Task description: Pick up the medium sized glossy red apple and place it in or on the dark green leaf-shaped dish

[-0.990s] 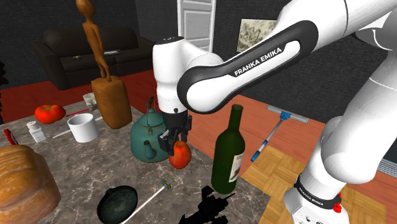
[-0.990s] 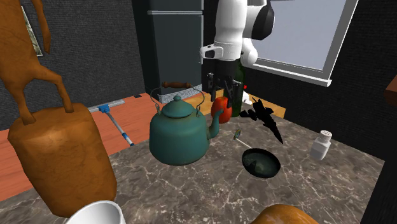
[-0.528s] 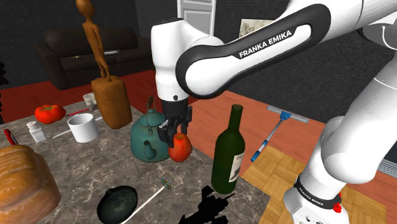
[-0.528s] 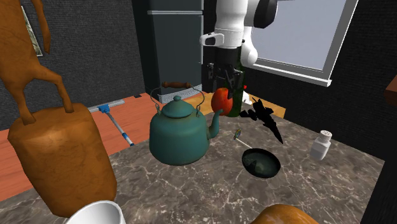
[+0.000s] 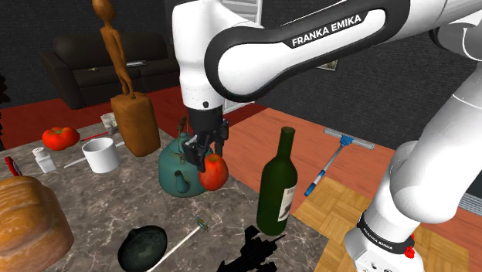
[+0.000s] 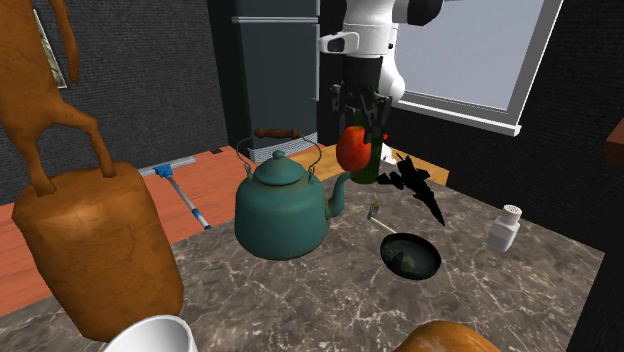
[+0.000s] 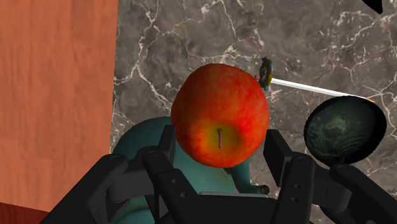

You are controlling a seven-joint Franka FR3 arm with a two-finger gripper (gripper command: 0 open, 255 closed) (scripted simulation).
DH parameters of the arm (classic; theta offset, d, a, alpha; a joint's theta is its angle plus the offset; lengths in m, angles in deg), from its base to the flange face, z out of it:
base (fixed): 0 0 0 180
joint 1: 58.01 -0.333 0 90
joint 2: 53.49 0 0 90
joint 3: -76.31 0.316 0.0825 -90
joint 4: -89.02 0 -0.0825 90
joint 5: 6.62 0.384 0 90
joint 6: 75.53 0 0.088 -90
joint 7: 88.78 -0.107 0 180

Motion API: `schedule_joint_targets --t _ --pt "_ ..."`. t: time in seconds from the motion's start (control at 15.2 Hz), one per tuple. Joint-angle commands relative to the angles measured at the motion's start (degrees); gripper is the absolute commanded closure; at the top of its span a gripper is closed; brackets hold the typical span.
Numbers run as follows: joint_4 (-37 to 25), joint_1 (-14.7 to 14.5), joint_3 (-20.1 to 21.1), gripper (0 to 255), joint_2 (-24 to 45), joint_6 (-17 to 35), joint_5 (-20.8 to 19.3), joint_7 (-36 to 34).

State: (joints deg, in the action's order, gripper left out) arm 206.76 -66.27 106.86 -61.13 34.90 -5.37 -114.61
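Apple [image 5: 214,171] lifted higher in tool [image 5: 211,155] — dish [image 5: 143,246] apart.

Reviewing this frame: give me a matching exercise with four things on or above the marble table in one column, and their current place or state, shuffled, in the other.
Things
1. glossy red apple
2. teal kettle
3. dark green leaf-shaped dish
4. dark green wine bottle

States
A. lies empty on the grey marble tabletop
B. stands upright near the tabletop's edge
C. clasped in the black gripper, off the tabletop
D. sits on the tabletop, partly under the gripper

Pairs: 1-C, 2-D, 3-A, 4-B
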Motion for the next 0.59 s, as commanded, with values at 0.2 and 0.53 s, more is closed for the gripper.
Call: schedule_joint_targets --t 0.2,0.53 --pt "-11.7 -2.2 3.8 255 10.0 -3.5 -5.3 -8.0" --pt "-26.2 -7.6 5.9 255 21.7 -9.0 -12.2 -15.8"
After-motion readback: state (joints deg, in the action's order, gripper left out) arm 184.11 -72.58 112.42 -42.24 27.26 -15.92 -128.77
